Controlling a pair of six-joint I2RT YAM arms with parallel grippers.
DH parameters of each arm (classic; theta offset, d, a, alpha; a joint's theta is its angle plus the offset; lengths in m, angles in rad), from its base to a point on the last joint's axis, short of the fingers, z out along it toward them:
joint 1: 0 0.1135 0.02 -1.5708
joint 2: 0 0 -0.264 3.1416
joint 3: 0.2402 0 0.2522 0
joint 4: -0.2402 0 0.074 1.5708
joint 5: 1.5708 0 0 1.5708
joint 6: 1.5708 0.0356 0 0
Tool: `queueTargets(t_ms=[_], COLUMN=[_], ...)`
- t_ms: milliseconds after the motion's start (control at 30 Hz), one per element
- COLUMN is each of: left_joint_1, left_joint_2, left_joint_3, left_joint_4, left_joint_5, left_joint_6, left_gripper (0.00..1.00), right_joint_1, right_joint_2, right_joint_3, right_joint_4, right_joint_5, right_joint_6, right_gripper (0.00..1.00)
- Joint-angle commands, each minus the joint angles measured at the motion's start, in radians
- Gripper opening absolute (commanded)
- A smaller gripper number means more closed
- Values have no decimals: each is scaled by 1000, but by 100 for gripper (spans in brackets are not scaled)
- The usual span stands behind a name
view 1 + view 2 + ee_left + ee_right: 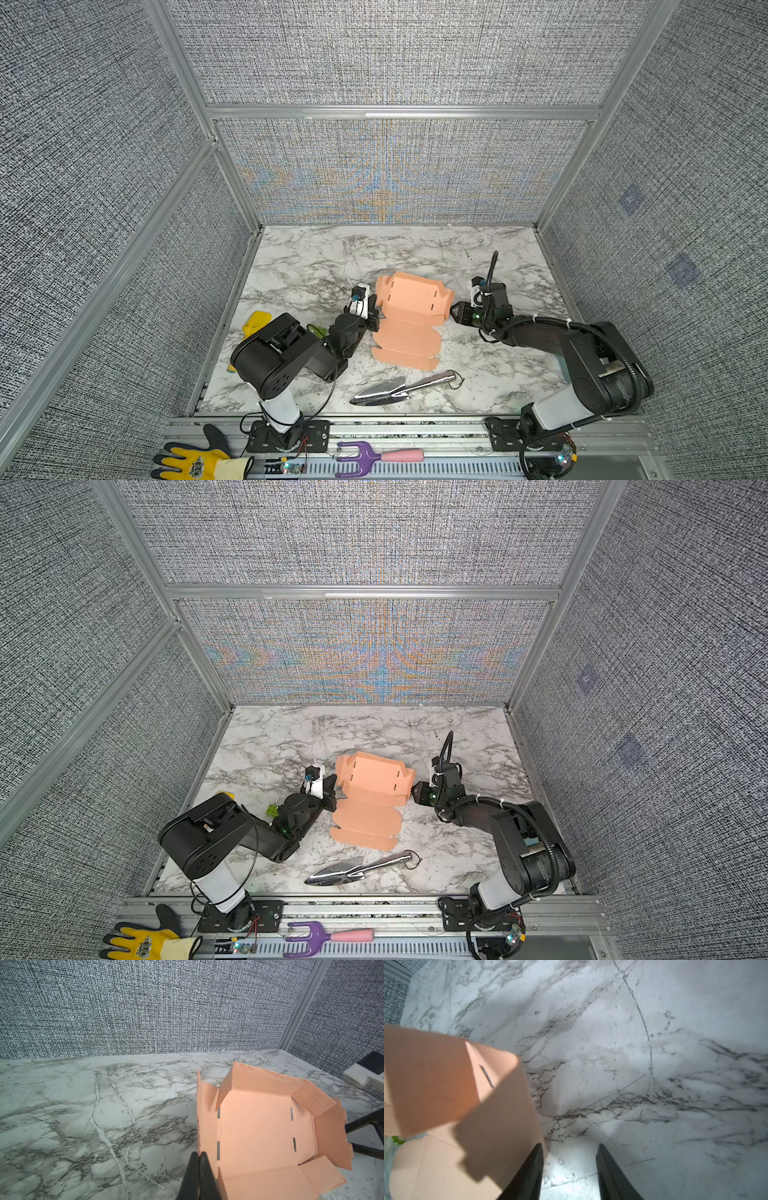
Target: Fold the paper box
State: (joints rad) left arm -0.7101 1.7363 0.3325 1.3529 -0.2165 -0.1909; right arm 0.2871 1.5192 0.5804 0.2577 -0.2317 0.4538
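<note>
The salmon-pink paper box [409, 316] [374, 787] lies mid-table, its far half raised into a shallow tray with walls up and its near panels flat on the marble. My left gripper [375, 309] [332, 789] is at the tray's left wall. In the left wrist view that gripper [198, 1155] is shut, the upright wall's edge of the box [259, 1136] running down into the closed fingers. My right gripper [453, 311] [413, 789] stands at the tray's right wall. It [569, 1145] is open, one finger against the outside of the box [436, 1084] and only marble between the fingers.
A silver trowel [403, 388] lies near the front edge, just in front of the box. A yellow item [257, 322] and a small green brick [318, 330] sit by the left arm. A yellow glove [195, 461] and a purple hand fork [365, 457] rest on the front rail. Fabric walls enclose the table.
</note>
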Motion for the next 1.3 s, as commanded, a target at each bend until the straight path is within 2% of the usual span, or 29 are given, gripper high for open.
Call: queueTargets(t_ms=[0, 267, 633, 1067, 1267], left_joint_1=[0, -5, -35, -42, -43], left_joint_2=[20, 75, 80, 44, 30], left_joint_3=[-12, -20, -9, -16, -27], left_joint_4=[130, 214, 196, 148, 141], left_joint_5=[22, 2, -18, 0, -3], left_joint_6=[33, 65, 97, 96, 90], left_gripper=[0, 0, 0, 0, 0], right_joint_1=[0, 8, 63, 76, 87], right_joint_2=[-33, -69, -49, -4, 1], right_joint_3=[3, 13, -5, -45, -54], right_joint_4=[11, 38, 160, 352, 368], right_joint_5=[-1, -53, -108, -161, -157], right_joint_6=[-21, -3, -3, -24, -38], right_gripper=[45, 46, 46, 58, 64])
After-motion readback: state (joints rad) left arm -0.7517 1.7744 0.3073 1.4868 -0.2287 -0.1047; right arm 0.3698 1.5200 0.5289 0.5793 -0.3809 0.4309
